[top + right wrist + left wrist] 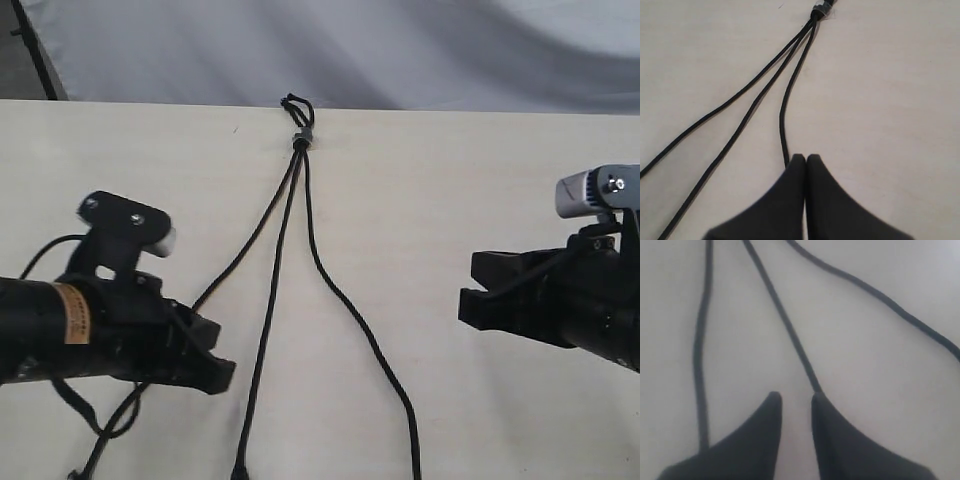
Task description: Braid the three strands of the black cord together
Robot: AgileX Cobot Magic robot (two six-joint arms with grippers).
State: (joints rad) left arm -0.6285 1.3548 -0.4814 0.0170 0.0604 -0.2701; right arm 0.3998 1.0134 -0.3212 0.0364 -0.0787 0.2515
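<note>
The black cord lies on the pale table, its small loop and grey band at the far edge. From the band the three strands fan toward the near edge: the left strand, the middle strand and the right strand. My left gripper hovers over the left strand's lower part. Its jaws stand slightly apart in the left wrist view, with only bare table between them. My right gripper is off to the right of all strands, shut and empty. The strands stay separate below the band.
A grey cloth backdrop hangs behind the table's far edge. The left arm's smooth black cable loops near the front left corner. A silver camera sits on top of the right arm.
</note>
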